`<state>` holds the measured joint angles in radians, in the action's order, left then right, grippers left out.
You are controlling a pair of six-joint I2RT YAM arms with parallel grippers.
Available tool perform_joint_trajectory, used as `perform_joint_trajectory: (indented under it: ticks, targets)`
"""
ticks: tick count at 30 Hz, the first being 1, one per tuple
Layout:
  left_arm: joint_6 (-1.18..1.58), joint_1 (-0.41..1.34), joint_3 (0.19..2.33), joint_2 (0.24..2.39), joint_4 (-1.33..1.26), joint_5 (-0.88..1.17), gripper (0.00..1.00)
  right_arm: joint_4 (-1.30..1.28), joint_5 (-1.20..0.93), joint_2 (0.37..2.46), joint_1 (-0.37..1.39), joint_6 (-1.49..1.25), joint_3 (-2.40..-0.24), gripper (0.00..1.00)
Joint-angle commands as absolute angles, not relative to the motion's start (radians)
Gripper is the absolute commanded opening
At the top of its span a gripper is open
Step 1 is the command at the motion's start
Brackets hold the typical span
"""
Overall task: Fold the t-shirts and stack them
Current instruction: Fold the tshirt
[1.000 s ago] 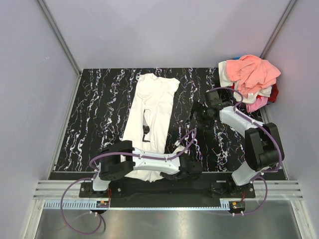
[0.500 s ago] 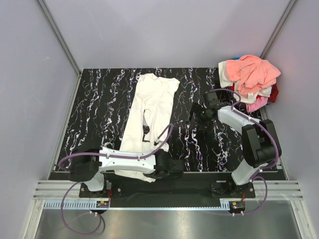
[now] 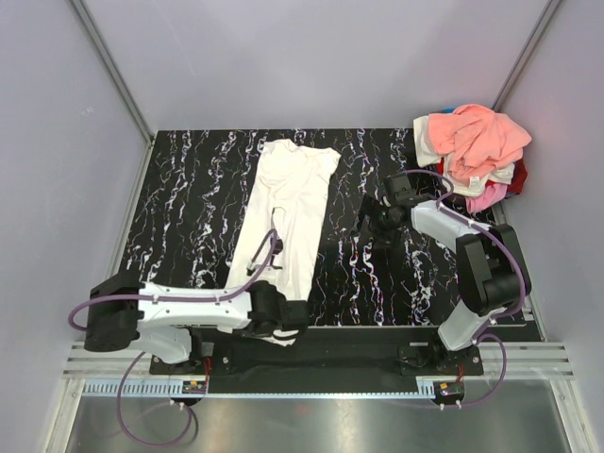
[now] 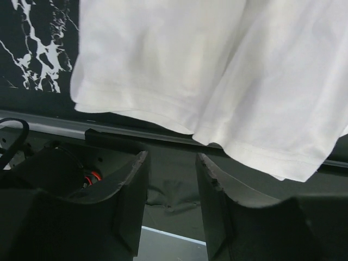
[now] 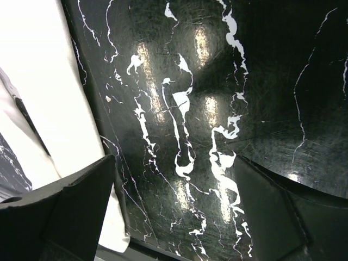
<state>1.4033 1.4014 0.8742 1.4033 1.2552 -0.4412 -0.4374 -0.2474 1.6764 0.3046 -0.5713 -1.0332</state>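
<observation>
A white t-shirt (image 3: pixel 288 203) lies folded into a long strip on the black marble table (image 3: pixel 189 217), collar at the far end, with a thin black print (image 3: pixel 276 247) showing along its fold. Its hem (image 4: pixel 217 81) hangs over the table's near edge. My left gripper (image 3: pixel 286 326) (image 4: pixel 171 159) sits just below that hem, jaws apart with nothing between them. My right gripper (image 3: pixel 364 219) (image 5: pixel 174 163) hovers wide open over bare marble, right of the white shirt (image 5: pixel 38 98). A heap of salmon, cream, pink and red t-shirts (image 3: pixel 472 146) lies at the back right corner.
Grey walls close in the table on three sides. The table's near edge (image 4: pixel 49 117) and the black base rail (image 3: pixel 330 354) run under my left gripper. The heap sits just behind my right arm (image 3: pixel 472 250).
My left arm has swung left along the near edge, from right of the shirt to its hem, and its jaws have opened. The right gripper shifted only slightly.
</observation>
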Motion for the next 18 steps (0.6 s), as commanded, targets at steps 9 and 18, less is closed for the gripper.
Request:
perform_joint_trajectory:
  ticks: [9,18]
  targets:
    - [1.31,1.382,1.078,1.48,1.275,-0.575,0.58,-0.445,-0.298,1.764,0.357,-0.561,-1.173,0.97]
    - [1.117,1.23,0.948,1.28,0.986,-0.446,0.63,-0.468,-0.325,2.061,0.365,-0.565,-1.475,0.94]
